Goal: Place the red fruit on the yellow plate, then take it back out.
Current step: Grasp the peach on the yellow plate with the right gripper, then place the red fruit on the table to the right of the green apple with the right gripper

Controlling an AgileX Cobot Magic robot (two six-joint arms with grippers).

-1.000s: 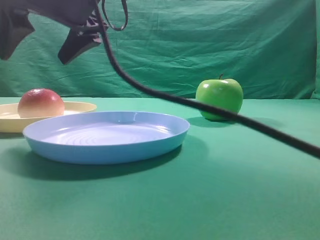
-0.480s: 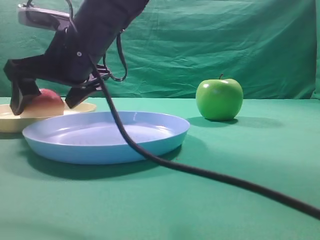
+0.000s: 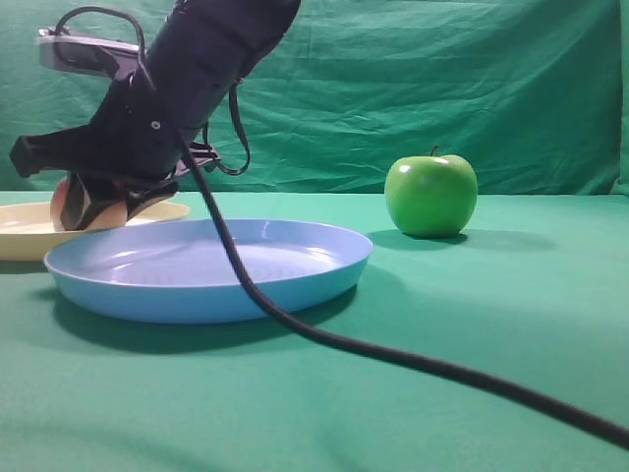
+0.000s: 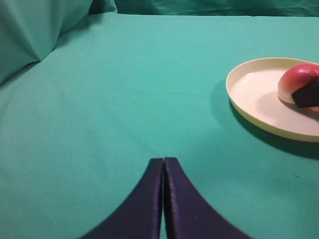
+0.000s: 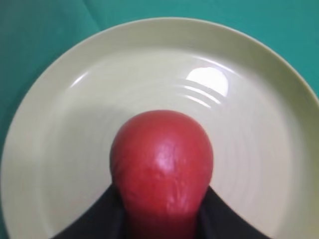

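The red fruit (image 3: 59, 204) sits on the yellow plate (image 3: 20, 234) at the far left, mostly hidden behind my right gripper (image 3: 93, 206), which has reached across. From the right wrist, the red fruit (image 5: 162, 159) fills the space between the two dark fingers (image 5: 99, 219), which press its sides over the yellow plate (image 5: 75, 124); the right gripper (image 5: 162, 196) is shut on it. The left wrist view has the fruit (image 4: 296, 79) and plate (image 4: 254, 94) at right, and my left gripper (image 4: 163, 160) shut on nothing above bare cloth.
A light blue plate (image 3: 206, 285) lies in front of the yellow one. A green apple (image 3: 430, 195) stands at the back right. A black cable (image 3: 393, 354) trails from the right arm across the green cloth to the lower right.
The right arm came down from above onto the fruit. Its fingers, spread wide around the fruit half a second ago, have closed in on its sides.
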